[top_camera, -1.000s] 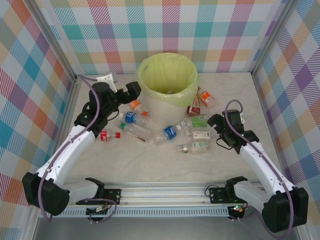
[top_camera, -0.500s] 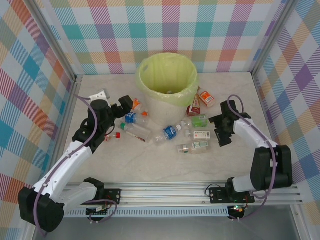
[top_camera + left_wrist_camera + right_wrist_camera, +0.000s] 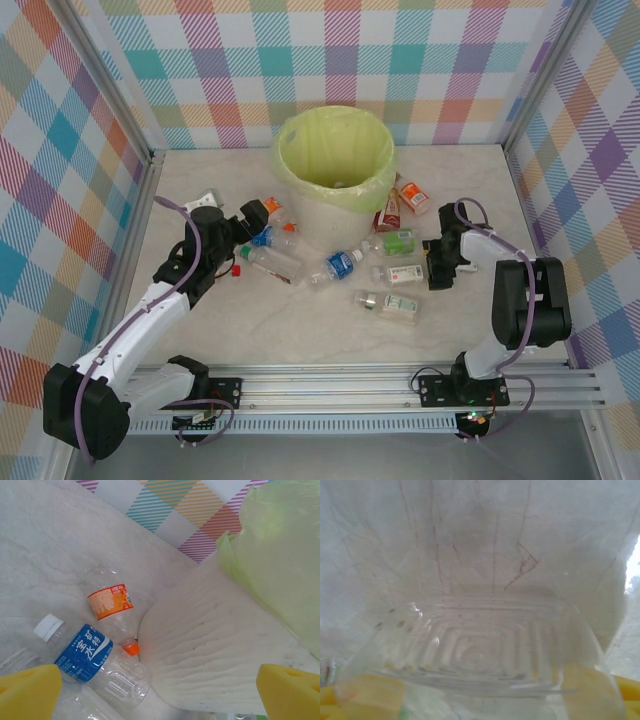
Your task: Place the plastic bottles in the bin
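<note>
Saw a pale marbled table (image 3: 300, 335) spreading under both pincers. Found the bin (image 3: 335, 165), off-white with a yellow-green bag folded over its rim, standing upright just ahead of the left pincer (image 3: 252, 216) and to its right. Through the left wrist camera, met its ribbed wall straight ahead. Found that left pincer spread wide, yellow pads (image 3: 27, 692) far apart, holding nothing. Saw the right pincer (image 3: 433, 262) low at the table, well to the right of the bin.

Found a white-label bottle (image 3: 400, 272) lying on its side right at the tips of the right pincer. Saw its clear ribbed base between the yellow pads in the right wrist camera. Could not tell whether the pads pressed it or merely flanked it.

Counted more bottles lying about:
- a green-label bottle (image 3: 398, 241) just beyond the right pincer, to its left
- a green-and-white bottle (image 3: 388, 301) nearer than that pincer, also to its left
- a red-label bottle (image 3: 390, 213) and a second orange bottle (image 3: 413, 193) farther beyond it, by the bin
- an orange-label bottle (image 3: 111, 602) ahead of the left pincer, toward its left pad
- a blue-label bottle (image 3: 92, 655) just inside that same pad
- a red-capped clear bottle (image 3: 272, 263) nearer than the left pincer
- another blue-label bottle (image 3: 340, 266) between the two pincers

Noticed an orange cap (image 3: 131, 648) at the foot of the bin.
</note>
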You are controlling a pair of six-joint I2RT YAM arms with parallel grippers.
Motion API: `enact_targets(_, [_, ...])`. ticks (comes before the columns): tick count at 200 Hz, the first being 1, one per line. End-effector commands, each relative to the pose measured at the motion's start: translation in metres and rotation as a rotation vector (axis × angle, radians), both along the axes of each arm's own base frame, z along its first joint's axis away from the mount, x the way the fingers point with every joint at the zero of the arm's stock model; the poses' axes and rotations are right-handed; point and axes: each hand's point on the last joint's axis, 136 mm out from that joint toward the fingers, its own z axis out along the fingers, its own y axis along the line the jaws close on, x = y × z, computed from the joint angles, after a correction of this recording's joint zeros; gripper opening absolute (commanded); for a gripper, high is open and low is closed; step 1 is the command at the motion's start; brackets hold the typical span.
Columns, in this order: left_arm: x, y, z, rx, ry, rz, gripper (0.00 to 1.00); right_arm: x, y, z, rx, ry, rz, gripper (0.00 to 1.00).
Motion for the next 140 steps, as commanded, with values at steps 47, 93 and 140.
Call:
enact_targets(47, [-0.002,0.006,-0.008,0.034,0.019,0.006,1.0,-0.002,-0.014,0.012,-0.04,-0.043,-0.082,0.66])
enact_targets(93, [-0.003,0.021,-0.016,0.067,0.053,0.076,1.0,0.006,-0.037,0.068,-0.161,-0.256,-0.102,0.59])
enact_targets(140, [-0.008,0.041,-0.025,0.067,0.086,0.173,1.0,0.02,-0.056,0.18,-0.382,-0.648,-0.007,0.54])
